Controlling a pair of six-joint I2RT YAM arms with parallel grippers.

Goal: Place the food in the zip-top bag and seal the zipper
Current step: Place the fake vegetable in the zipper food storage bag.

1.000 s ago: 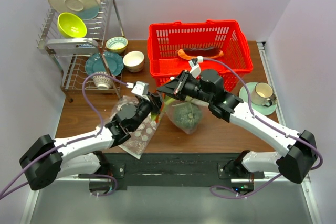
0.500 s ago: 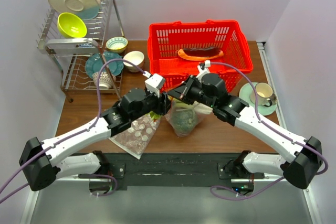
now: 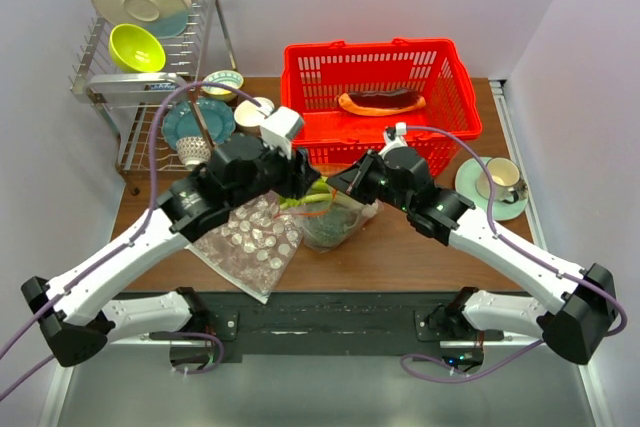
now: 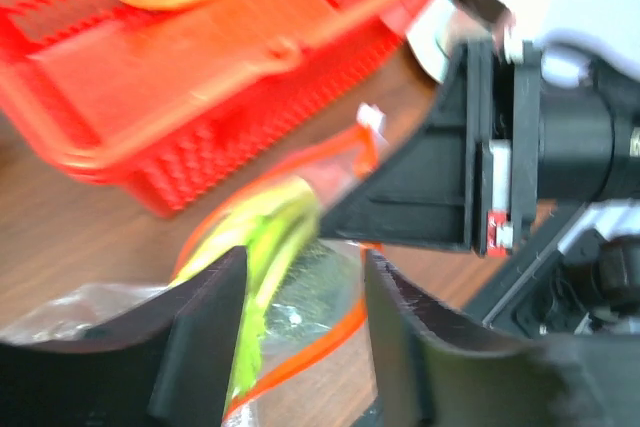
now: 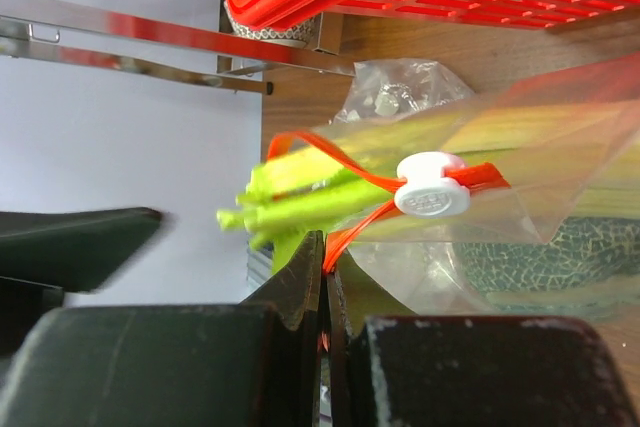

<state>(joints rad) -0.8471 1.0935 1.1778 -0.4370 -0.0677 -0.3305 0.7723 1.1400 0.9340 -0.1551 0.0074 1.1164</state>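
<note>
A brown wooden desk [image 3: 400,252] is seen from above, with two robot arms reaching in from the bottom edge toward the centre of the frame. A red basket [image 3: 370,47] stands at upper centre. A wire dish rack [image 3: 100,87] stands at upper left, holding a plate and a lime bowl.

At the centre of the desk, just below the basket, is the clear zip-top bag [image 3: 335,229], its mouth held up between the two arms. To its left lies a second clear bag printed with white dots [image 3: 250,247].

The dark green ball [image 5: 545,259] sits inside the zip-top bag, visible through the plastic. The bunch of light-green stalks [image 5: 300,202] is partly in the bag, with one end poking out through the mouth toward the left. The red-brown slab with a pale yellow rim [image 3: 380,100] lies in the basket.

The left gripper [image 4: 303,267] is half open, with its fingers apart and the stalks seen in the gap beyond them. The right gripper [image 5: 322,247] is closed, pinching the orange-red zipper [image 5: 478,175] at the bag's mouth. A small white slider [image 5: 432,187] sits on the strip just right of the pinch. The mouth is unsealed.

A cup on a green saucer [image 3: 498,179] sits at the right edge.
</note>
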